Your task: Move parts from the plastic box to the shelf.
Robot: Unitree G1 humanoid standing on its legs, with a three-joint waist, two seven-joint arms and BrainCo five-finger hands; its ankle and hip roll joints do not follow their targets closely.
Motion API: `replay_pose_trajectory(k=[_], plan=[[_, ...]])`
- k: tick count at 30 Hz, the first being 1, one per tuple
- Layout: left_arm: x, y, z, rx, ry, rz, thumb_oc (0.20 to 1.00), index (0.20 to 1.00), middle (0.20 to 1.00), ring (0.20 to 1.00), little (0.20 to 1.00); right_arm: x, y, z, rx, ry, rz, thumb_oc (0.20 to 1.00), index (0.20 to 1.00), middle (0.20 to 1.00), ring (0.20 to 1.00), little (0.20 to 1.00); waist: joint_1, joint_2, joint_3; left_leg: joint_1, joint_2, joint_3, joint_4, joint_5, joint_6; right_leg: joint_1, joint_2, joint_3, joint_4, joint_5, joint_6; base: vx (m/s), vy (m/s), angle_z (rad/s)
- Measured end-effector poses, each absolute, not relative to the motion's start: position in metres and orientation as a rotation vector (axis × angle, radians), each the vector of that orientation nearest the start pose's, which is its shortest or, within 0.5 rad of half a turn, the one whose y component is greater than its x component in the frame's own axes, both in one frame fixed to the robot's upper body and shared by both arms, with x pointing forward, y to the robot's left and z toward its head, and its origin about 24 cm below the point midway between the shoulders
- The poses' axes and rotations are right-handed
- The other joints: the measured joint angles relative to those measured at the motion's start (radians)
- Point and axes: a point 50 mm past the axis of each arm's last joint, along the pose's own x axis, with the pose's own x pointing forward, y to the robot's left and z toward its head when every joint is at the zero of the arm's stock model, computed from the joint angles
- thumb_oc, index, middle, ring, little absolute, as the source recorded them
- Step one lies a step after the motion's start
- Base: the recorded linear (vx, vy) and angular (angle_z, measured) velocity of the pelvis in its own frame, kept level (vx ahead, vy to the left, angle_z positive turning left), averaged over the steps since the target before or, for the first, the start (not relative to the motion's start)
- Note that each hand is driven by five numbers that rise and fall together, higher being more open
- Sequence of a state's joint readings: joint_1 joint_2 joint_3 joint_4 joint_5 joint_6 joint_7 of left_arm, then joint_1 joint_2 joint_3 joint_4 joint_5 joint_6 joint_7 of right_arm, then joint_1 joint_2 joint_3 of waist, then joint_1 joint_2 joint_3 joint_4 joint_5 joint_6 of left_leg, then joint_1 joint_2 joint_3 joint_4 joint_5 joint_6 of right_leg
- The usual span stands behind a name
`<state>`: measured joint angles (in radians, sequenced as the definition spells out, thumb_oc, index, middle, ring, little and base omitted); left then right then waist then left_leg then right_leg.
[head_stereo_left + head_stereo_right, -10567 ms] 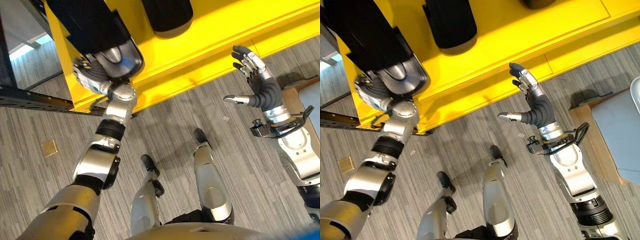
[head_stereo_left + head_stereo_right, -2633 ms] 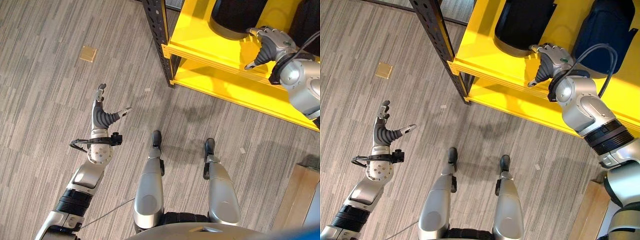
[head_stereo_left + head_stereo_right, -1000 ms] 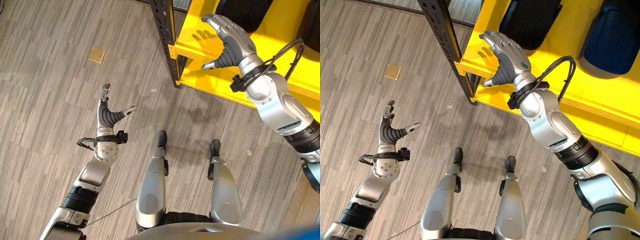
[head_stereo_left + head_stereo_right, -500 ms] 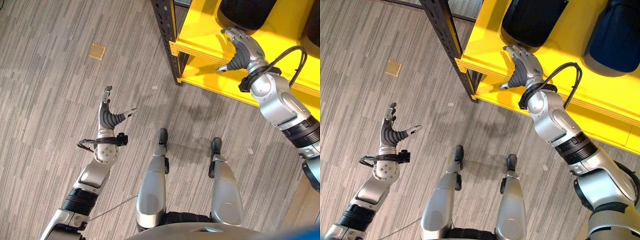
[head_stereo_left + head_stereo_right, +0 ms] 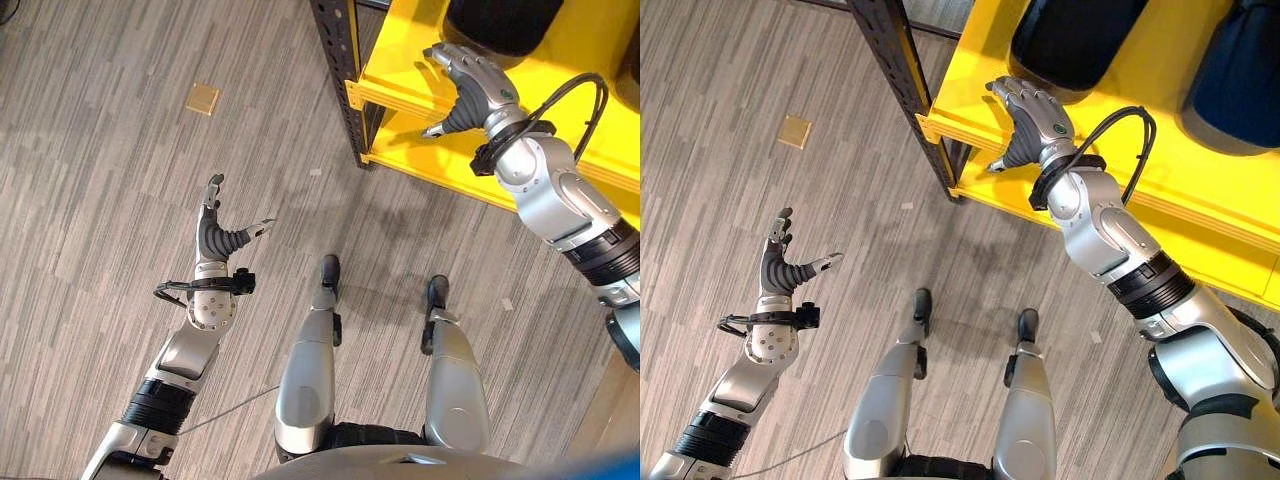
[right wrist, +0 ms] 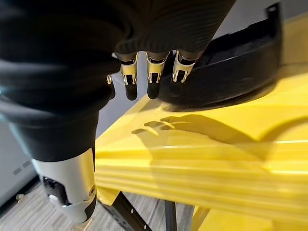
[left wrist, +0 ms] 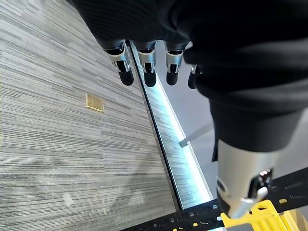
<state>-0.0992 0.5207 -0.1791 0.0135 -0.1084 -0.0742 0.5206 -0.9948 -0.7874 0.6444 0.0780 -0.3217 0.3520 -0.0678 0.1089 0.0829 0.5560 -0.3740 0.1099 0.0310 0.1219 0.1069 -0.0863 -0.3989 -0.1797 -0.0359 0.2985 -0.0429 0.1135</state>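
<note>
The yellow shelf point(image 5: 1160, 190) is the big thing here. Two dark parts already sit on its top board: a black part point(image 5: 1070, 40) near the corner with the black post point(image 5: 905, 70), and a dark blue part point(image 5: 1240, 80) farther along from the post. The plastic box cannot be seen, so I cannot tell where the other parts are.

The right hand point(image 5: 1032, 120) hangs just over the front edge of the shelf, right in front of the black part. Its fingers point(image 6: 154, 77) are straight and spread apart, and they hold nothing. The left hand point(image 5: 215, 235) is out over the floor point(image 5: 100, 200), well away from the shelf, with its fingers point(image 7: 147, 65) open and empty too. A small tan square point(image 5: 203, 98) lies on the floor far from the shelf.

What could go wrong? The right hand is very close to the black part. If it swings up or forward, the fingers could bump the part and push it crooked or back along the board. The arm could also knock the shelf edge or the post if the robot turns too fast.
</note>
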Motion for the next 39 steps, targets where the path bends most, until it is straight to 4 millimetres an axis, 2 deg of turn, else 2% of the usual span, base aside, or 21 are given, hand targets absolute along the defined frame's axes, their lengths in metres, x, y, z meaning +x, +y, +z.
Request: replay_pose_trajectory(k=[4,8,14,21,29,35,39], plan=[[0.267,0.221,0.087,0.375,-0.207,0.323,1.0,1.0,1.0,1.0,1.0,0.351,-0.138,0.268,-1.251,-0.59,-0.036,1.0,1.0,1.0,1.0,1.0,0.003,0.0,0.0,0.0,-0.002,-0.005,0.001,0.0,0.0,0.0,-0.001,-0.002,0.005,-0.002,0.0,0.01,-0.002,0.01],[0.266,0.221,0.086,0.375,-0.205,0.324,1.0,1.0,1.0,1.0,1.0,0.35,-0.138,0.276,-1.197,-0.613,-0.077,1.0,1.0,1.0,1.0,1.0,0.005,0.0,0.0,0.0,-0.003,-0.013,0.001,0.001,-0.001,-0.003,-0.003,-0.007,0.02,-0.01,-0.002,0.01,-0.003,0.04],[0.265,0.222,0.085,0.375,-0.201,0.326,1.0,1.0,1.0,1.0,1.0,0.359,-0.15,0.268,-1.224,-0.506,-0.098,1.0,1.0,1.0,1.0,1.0,0.015,0.001,0.0,-0.009,-0.006,-0.016,0.005,0.002,-0.002,-0.024,-0.008,-0.01,0.058,-0.031,-0.005,0.0,-0.011,0.03],[0.265,0.223,0.086,0.372,-0.207,0.329,1.0,1.0,1.0,1.0,1.0,0.364,-0.159,0.273,-1.22,-0.457,-0.131,1.0,1.0,1.0,1.0,1.0,0.016,0.001,0.0,-0.03,-0.006,-0.018,0.014,0.005,-0.005,-0.045,-0.008,-0.009,0.069,-0.032,-0.006,0.0,0.0,0.0],[0.265,0.223,0.085,0.35,-0.195,0.313,1.0,1.0,1.0,1.0,1.0,0.369,-0.172,0.266,-1.276,-0.355,-0.099,1.0,1.0,1.0,1.0,1.0,0.016,0.001,0.0,-0.031,-0.006,-0.023,0.021,0.005,-0.005,-0.045,-0.008,-0.01,0.078,-0.033,-0.006,0.0,0.0,0.0],[0.265,0.223,0.084,0.342,-0.188,0.31,1.0,1.0,1.0,1.0,1.0,0.371,-0.173,0.262,-1.306,-0.328,-0.084,1.0,1.0,1.0,1.0,1.0,0.017,0.001,0.0,-0.031,-0.006,-0.023,0.021,0.005,-0.005,-0.045,-0.008,-0.01,0.079,-0.033,-0.006,0.0,0.0,0.0],[0.265,0.222,0.084,0.342,-0.188,0.308,1.0,1.0,1.0,1.0,1.0,0.375,-0.173,0.28,-1.38,-0.342,-0.125,1.0,1.0,1.0,1.0,1.0,0.016,0.001,0.0,-0.034,-0.006,-0.025,0.023,0.005,-0.005,-0.046,-0.008,-0.013,0.078,-0.033,-0.006,0.0,-0.005,0.01]])
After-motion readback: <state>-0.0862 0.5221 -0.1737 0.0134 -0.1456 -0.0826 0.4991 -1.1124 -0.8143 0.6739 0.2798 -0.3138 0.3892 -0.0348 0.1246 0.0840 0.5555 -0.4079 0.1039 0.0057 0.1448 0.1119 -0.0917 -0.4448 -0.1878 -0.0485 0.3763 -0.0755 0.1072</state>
